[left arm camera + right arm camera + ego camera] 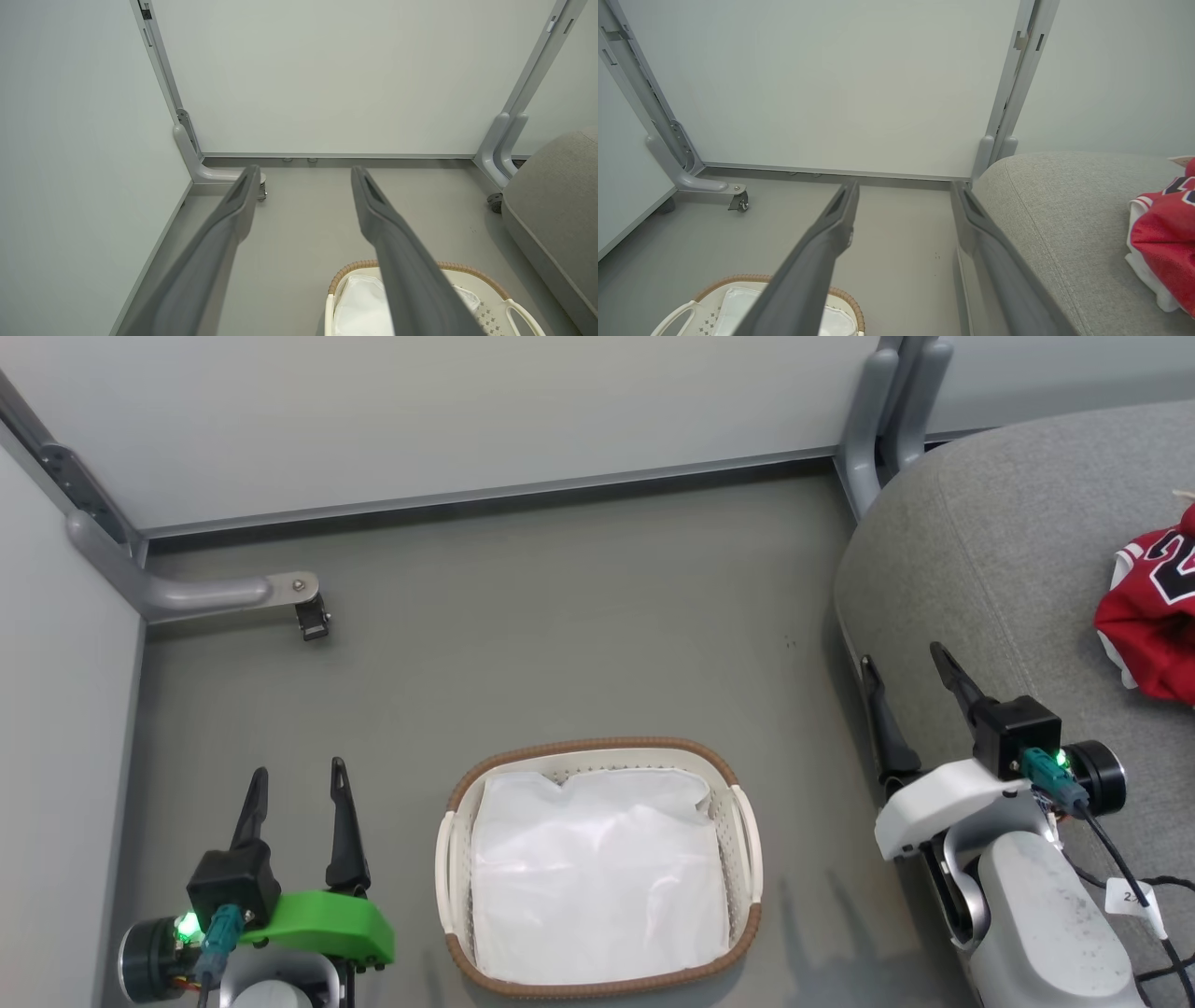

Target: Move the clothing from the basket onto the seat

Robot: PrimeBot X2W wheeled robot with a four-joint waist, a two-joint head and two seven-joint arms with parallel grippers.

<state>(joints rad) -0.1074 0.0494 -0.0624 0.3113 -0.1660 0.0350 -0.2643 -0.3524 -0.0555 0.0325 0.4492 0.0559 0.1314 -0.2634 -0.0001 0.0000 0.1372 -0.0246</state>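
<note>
Red jersey (1150, 616) with white trim and a black-and-white number, bunched up at the right edge of the head view, partly cut off by the frame. Lying on top of the light-grey sofa cushion (1008, 551), well apart from the laundry basket (597, 747).

Basket down at the bottom middle, sitting on the grey floor (560, 616). White perforated plastic, brown woven rim. White liner (597, 877) spread across the inside.

Left claw (299, 773) at the lower left, near the basket's left side but apart from it. Fingers spread wide with nothing gripped, just floor in the gap in the left wrist view. Bit of basket rim and liner peeking in at that view's lower right.

Right claw (903, 655) at the lower right, also spread open and holding nothing. Right up by the cushion's rounded left edge; touching or not, can't tell. In the right wrist view: right-hand finger just beside the cushion's side, floor in the gap, basket at the lower left, jersey at the far right on the cushion top.

Pale partition panels (420, 411) across the top and left, plus a grey castor foot (313, 616) at the upper left.
</note>
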